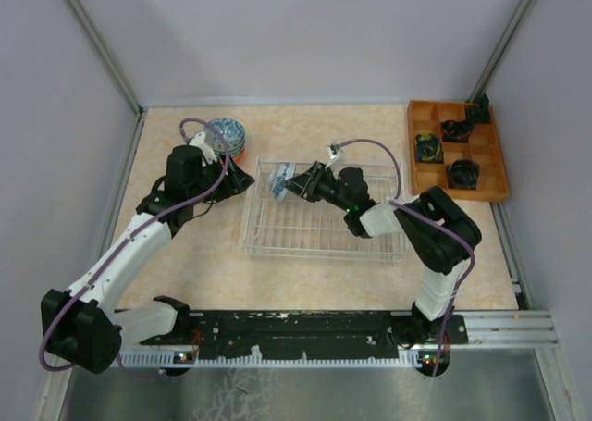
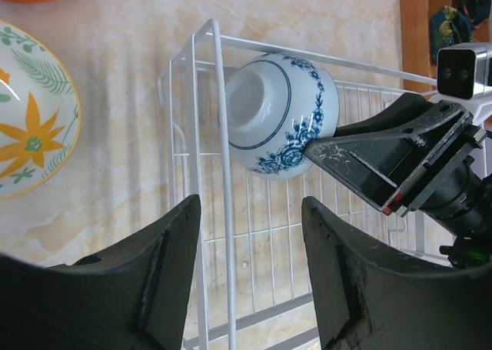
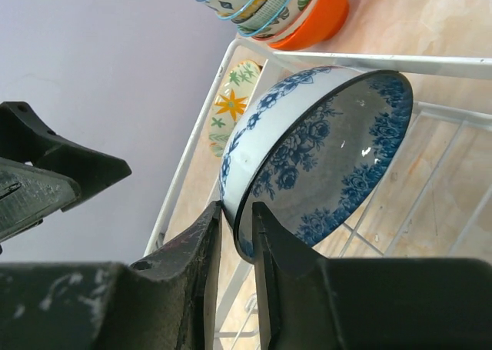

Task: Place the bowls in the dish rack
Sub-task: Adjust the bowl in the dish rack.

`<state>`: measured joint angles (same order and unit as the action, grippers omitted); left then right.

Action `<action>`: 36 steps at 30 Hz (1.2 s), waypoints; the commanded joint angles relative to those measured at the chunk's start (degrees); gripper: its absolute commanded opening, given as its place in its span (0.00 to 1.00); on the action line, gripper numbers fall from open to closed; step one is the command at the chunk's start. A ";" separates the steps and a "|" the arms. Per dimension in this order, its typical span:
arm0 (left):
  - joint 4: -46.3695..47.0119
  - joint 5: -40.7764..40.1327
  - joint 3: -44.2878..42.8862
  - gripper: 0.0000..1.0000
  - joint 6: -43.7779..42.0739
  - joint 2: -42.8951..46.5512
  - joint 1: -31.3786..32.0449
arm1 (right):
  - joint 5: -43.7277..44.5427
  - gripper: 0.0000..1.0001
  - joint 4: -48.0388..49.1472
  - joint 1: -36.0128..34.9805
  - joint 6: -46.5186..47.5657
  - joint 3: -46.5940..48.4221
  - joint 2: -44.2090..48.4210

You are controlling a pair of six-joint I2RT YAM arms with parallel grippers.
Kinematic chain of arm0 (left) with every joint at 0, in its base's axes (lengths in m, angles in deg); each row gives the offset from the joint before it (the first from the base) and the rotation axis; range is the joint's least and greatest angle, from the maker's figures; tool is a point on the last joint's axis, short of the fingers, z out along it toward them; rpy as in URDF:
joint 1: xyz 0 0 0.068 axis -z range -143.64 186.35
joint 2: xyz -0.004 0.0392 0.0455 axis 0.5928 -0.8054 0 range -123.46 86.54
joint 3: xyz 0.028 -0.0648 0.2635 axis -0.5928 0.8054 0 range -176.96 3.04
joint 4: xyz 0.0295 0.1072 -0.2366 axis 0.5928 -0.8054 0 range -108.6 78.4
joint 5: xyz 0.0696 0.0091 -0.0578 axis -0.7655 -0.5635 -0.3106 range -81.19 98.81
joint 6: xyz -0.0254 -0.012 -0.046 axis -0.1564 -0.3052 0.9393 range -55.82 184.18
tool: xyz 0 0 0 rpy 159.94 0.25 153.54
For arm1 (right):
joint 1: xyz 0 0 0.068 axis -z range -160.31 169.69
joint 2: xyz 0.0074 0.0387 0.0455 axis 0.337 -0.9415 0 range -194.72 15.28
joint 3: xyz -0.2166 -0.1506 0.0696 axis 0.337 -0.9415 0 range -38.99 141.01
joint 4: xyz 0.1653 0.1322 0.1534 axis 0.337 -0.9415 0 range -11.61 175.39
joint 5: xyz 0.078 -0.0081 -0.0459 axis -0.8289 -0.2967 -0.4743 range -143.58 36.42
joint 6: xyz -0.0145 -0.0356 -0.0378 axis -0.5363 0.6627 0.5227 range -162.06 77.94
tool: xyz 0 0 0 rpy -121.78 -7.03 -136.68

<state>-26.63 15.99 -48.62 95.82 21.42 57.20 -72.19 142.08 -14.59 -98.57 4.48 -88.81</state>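
Right claw (image 3: 237, 211) is pinched narrow on the rim of a white bowl with blue flowers (image 3: 323, 150), one finger inside and one outside. The bowl is tipped up on edge at the far-left corner of the dish rack (image 1: 324, 241), right against the corner wires; can't tell if its lower edge sits on the grid. Left claw (image 2: 247, 208) is wide and holds nothing, hovering just outside the rack's left wall. Main risk: it's a rim-only pinch on glazed ceramic, so the bowl can pivot or slip out if it bumps the top rail. Letting go at this tilt could send it rolling flat or tipping over the low wall onto the desk (image 1: 185, 254), toward the orange-flower bowl (image 2: 31, 127) lying just outside that corner. Second risk: both claws are near the same corner, so a left-arm move inward would likely clip the bowl or the right claw. The far and left rails leave little room there. The rest of the grid, toward the near side and right, shows no bowls, so there's plenty of room. The stack of bowls (image 1: 225, 136) waits beyond the rack's far-left corner.
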 commanded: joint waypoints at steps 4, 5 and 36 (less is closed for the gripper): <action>1.48 1.18 -1.47 0.61 -0.44 0.19 -0.28 | 6.30 0.22 -9.82 0.44 5.85 -1.36 3.39; 1.45 1.17 -1.51 0.61 -0.39 0.25 -0.27 | 6.80 0.23 -10.74 0.42 6.36 -1.61 3.88; 1.32 1.79 -2.63 0.60 -0.23 -0.16 -0.30 | 9.89 0.39 -18.38 2.62 10.90 -4.20 7.76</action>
<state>-26.56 17.19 -48.84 95.84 21.40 57.20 -67.05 128.42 -13.72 -90.44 0.78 -81.10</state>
